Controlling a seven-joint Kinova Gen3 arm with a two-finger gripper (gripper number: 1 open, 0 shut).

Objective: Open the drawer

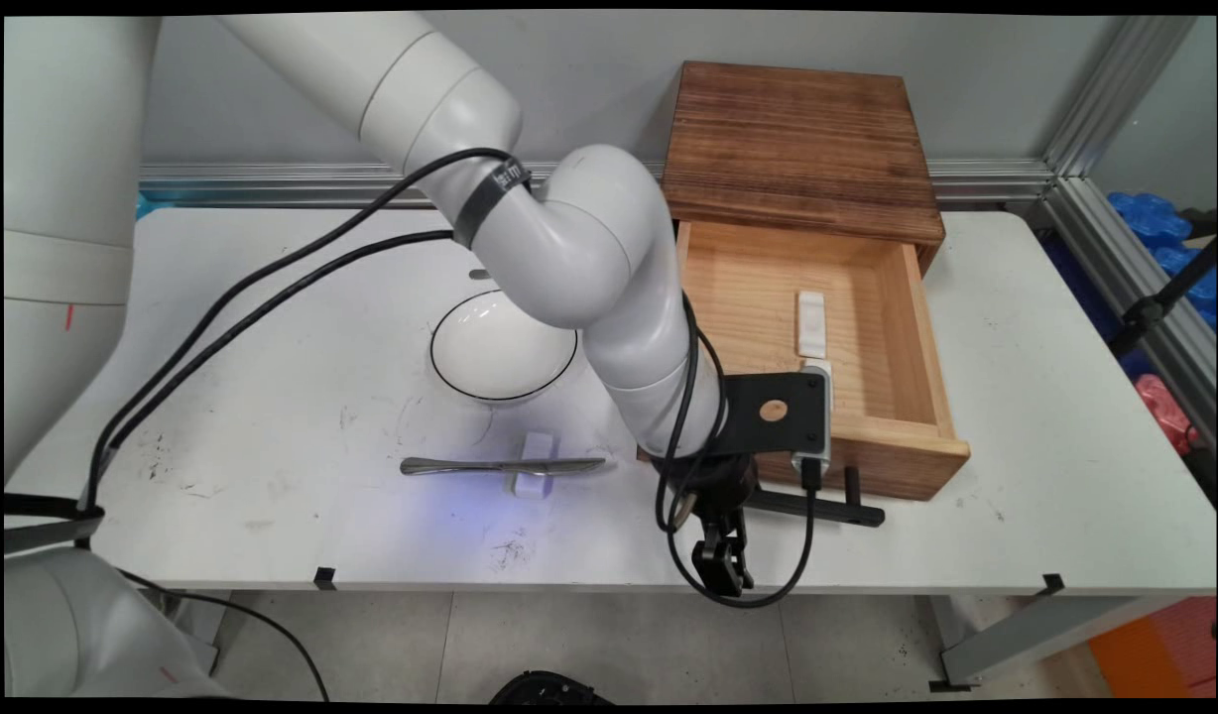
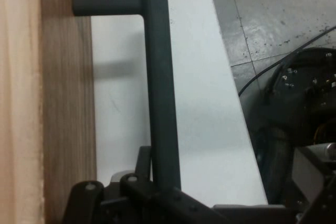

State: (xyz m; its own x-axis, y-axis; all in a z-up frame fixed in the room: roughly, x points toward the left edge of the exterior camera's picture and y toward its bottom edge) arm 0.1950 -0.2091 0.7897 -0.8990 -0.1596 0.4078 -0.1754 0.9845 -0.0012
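A wooden box (image 1: 797, 139) stands at the back right of the table, its drawer (image 1: 902, 327) pulled out toward the near edge. My gripper (image 1: 725, 570) points down at the left end of the drawer's black bar handle (image 1: 817, 508). In the hand view the handle (image 2: 160, 77) runs from the top down into my gripper (image 2: 157, 182), and one finger (image 2: 143, 158) lies against its left side. The drawer's wooden front (image 2: 65, 103) fills the left. The gripper is open at the handle. A white oblong piece (image 1: 812, 322) lies inside the drawer.
A white bowl with a dark rim (image 1: 503, 347) sits left of the drawer, partly behind the arm. A metal knife (image 1: 470, 466) lies across a small white block (image 1: 533, 481) in front of it. The table's near edge (image 1: 569, 585) is close below the gripper.
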